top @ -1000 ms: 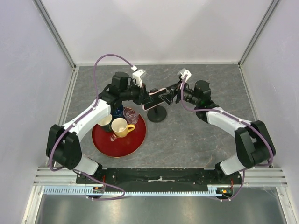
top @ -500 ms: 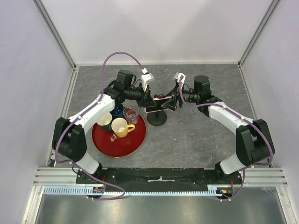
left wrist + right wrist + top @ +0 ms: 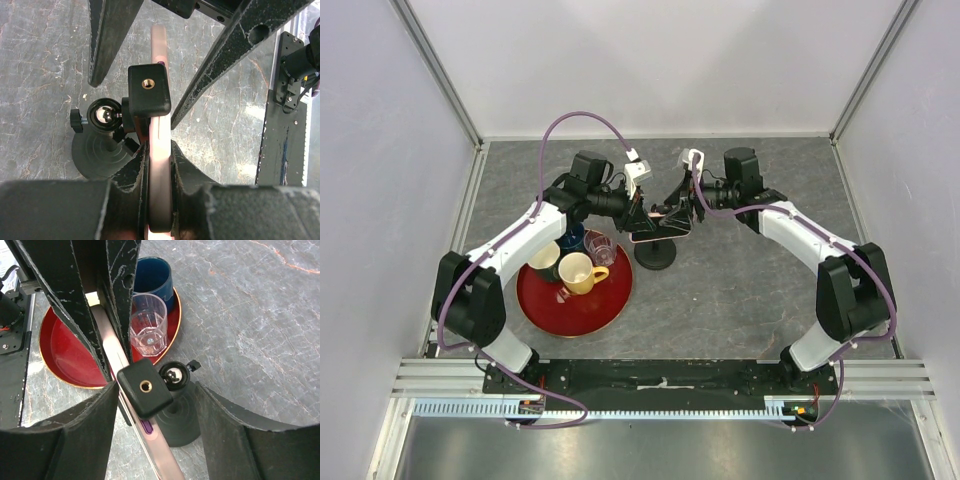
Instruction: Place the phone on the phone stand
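The left gripper pinches the phone edge-on between its fingers; just beyond the fingertips, the clamp head of the phone stand sits at the phone's edge; the right gripper is spread, straddling clamp head and phone.

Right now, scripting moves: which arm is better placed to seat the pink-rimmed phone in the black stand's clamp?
Left, likely: left gripper is shut on the pink-rimmed phone at the black stand's clamp; right gripper straddles it, open.
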